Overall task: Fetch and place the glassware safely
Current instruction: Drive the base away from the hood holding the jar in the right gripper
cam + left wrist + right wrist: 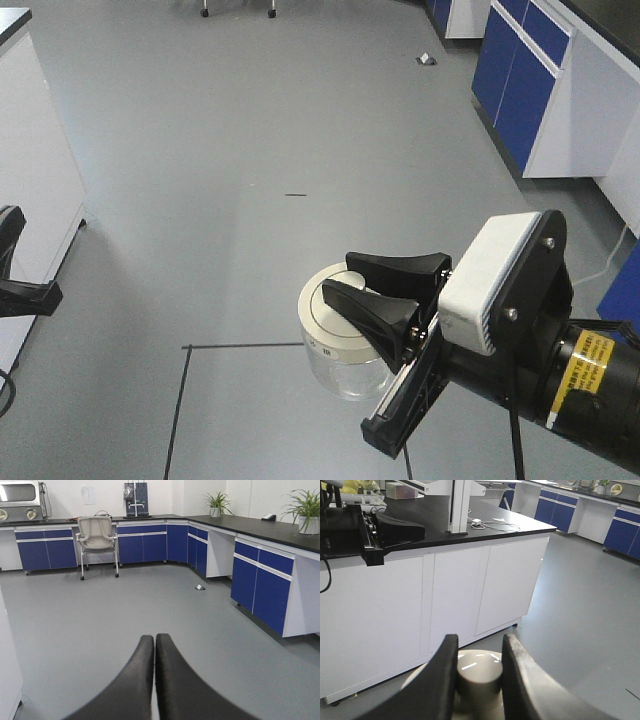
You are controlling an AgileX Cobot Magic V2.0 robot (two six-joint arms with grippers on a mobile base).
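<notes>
The glassware [338, 372] is a squat clear jar with a cream-white lid [322, 318], hanging in the air above the grey floor. My right gripper [338, 275] is shut on the lid's central knob [479, 672], one black finger pressed to each side of it. In the right wrist view the lid [422, 680] spreads out below the fingers and the glass body is hidden. My left gripper [155, 638] is shut with its fingers touching and nothing between them. It shows only at the left edge of the front view.
A white bench cabinet [35, 160] stands at the left and blue-fronted cabinets [520, 80] run along the right. A small object [425, 60] lies on the floor ahead. A chair [97, 535] stands by the far counter. A black-topped bench [445, 530] carries equipment.
</notes>
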